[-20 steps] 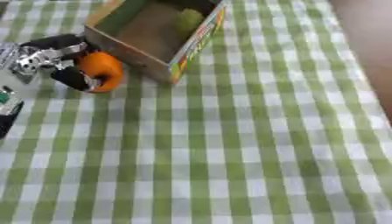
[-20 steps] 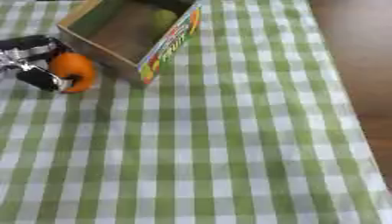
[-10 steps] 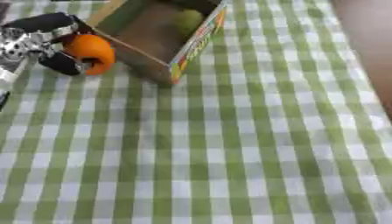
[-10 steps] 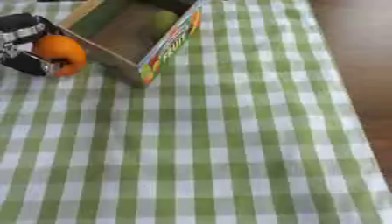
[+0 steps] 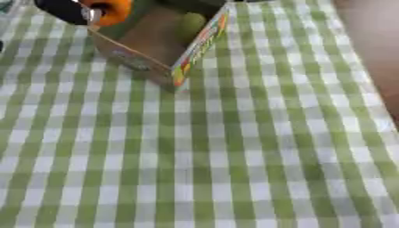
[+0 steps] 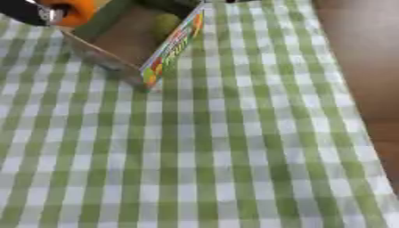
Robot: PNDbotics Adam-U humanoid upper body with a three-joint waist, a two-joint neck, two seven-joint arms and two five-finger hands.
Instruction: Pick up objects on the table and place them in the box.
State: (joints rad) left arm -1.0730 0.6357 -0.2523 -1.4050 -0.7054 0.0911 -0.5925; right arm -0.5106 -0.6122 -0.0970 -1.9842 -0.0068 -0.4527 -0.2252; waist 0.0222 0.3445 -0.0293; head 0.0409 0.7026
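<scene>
The worktop, covered by a green and white checked cloth, filled almost the whole view, and no other loose object lay on the part that showed. At the far left stood the open brown cardboard box with a colourful printed side panel, turned at an angle to the cloth pattern. Inside it, against the far wall, a rounded yellow-green object was already lying.

At the far left corner, the left hand, black, was at the box's near-left wall, and its fingers were curled around a round orange fruit-like ball. The ball seemed to be above the rim or just outside it; I could not tell which. The right hand did not show in either view.

The main risk, in my judgement, was a release too early: if the ball was not fully over the opening, it could strike the thin rim, bounce and roll away over the cloth. A lower hand could also push the light box and turn it. A small risk was the ball hitting the yellow-green object inside.
</scene>
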